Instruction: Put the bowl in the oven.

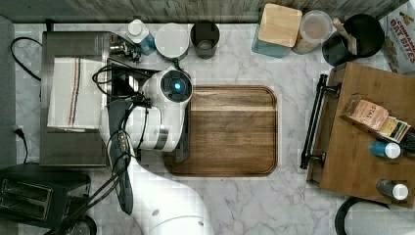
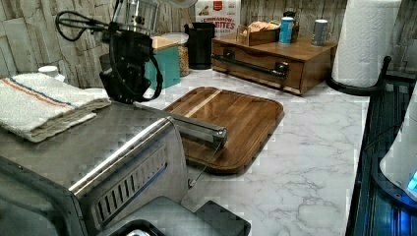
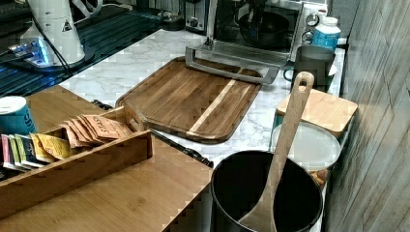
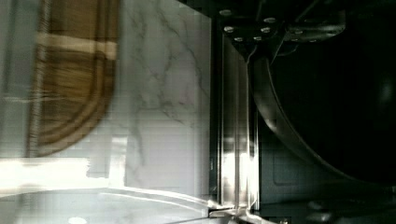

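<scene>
The steel oven (image 1: 73, 49) stands at the top view's left, its glass door (image 3: 232, 53) folded down flat with the bar handle (image 2: 199, 130) over the cutting board's edge. In the right view the black bowl (image 3: 270, 29) sits inside the oven's cavity. My gripper (image 3: 255, 19) reaches into the cavity at the bowl's near rim. The wrist view looks along the door glass, with the bowl's (image 4: 336, 93) dark curved wall close beside the gripper. In the left view my gripper (image 2: 125, 81) hangs just in front of the oven (image 2: 128, 157), above the door.
A wooden cutting board (image 1: 230, 129) lies in front of the oven. A folded towel (image 1: 68, 93) rests on the oven's roof. A black toaster (image 1: 24, 196), a dark cup (image 1: 204, 39), a utensil pot (image 3: 266, 198) and a wooden drawer box (image 1: 367, 132) stand around.
</scene>
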Controlling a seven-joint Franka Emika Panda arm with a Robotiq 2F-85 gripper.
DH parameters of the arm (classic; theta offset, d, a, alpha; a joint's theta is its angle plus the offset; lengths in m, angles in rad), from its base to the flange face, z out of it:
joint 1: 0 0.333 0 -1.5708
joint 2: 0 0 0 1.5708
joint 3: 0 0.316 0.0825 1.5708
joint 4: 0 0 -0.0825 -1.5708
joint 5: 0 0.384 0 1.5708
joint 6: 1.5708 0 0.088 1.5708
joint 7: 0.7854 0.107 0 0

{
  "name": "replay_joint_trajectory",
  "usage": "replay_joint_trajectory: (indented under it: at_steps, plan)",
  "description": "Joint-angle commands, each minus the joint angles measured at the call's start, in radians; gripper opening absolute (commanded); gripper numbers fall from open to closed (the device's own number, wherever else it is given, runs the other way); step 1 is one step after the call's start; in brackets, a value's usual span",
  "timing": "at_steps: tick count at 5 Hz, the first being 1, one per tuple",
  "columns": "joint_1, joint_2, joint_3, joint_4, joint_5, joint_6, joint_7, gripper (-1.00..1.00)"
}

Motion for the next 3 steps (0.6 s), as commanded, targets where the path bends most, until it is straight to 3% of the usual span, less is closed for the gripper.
replay_joint_trajectory:
  at_steps: [1,3]
  plan:
    - [-0.026,0.004,0.033,0.07,0.155,-0.016,-0.022,1.0]
    - [-0.046,-0.158,-0.05,-0.106,0.127,0.073,0.058,1.0]
